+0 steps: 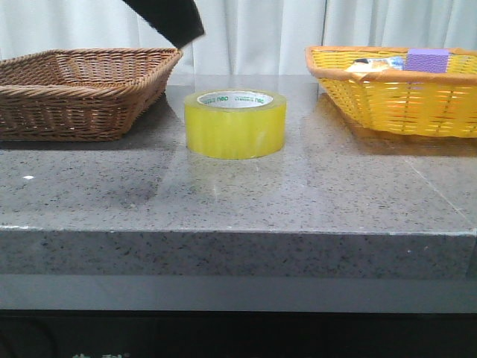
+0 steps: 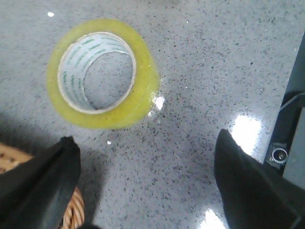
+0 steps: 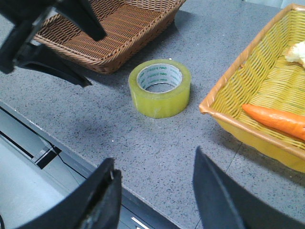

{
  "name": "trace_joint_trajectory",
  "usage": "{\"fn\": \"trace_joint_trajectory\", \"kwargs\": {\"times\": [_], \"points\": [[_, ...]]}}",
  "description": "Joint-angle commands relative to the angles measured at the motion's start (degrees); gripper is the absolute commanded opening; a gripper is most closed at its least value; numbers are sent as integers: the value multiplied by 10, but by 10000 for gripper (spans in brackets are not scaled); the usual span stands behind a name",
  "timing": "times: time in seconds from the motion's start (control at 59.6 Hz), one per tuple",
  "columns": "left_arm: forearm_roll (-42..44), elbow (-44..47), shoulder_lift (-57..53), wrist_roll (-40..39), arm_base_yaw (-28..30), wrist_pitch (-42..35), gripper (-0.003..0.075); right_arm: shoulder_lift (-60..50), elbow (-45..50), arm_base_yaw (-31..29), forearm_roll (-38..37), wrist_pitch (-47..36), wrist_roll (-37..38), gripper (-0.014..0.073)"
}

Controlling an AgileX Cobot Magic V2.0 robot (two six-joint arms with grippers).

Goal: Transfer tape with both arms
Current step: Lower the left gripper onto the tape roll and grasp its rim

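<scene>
The tape [image 1: 235,123], a wide yellow roll with a white core and green lettering, lies flat on the grey stone table between two baskets. It also shows in the left wrist view [image 2: 102,74] and in the right wrist view [image 3: 160,88]. My left gripper [image 2: 145,157] is open and empty, held above the table beside the roll, apart from it; its black tip shows in the front view [image 1: 175,19] and in the right wrist view [image 3: 52,19]. My right gripper [image 3: 155,171] is open and empty, over the table's near edge, well short of the tape.
A brown wicker basket [image 1: 74,89] stands at the left, its rim under my left finger [image 2: 71,210]. A yellow basket [image 1: 395,97] at the right holds a purple block [image 1: 428,58] and a carrot [image 3: 274,119]. The table's front edge [image 1: 238,233] is close.
</scene>
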Motion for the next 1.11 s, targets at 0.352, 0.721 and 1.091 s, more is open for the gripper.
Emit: {"fn": "trace_joint_trajectory", "kwargs": {"times": [0.352,0.721,1.091], "points": [[-40,-148,132,46,-3,39,566,0,-14,-1,4,-44,-4,384],[-55,-195,219,55,-3,62,566,0,-14,-1,4,-44,-4,384],[-55,-197,240,55,-3,62,419,0,-14,-1,4,-44,-4,384]]}}
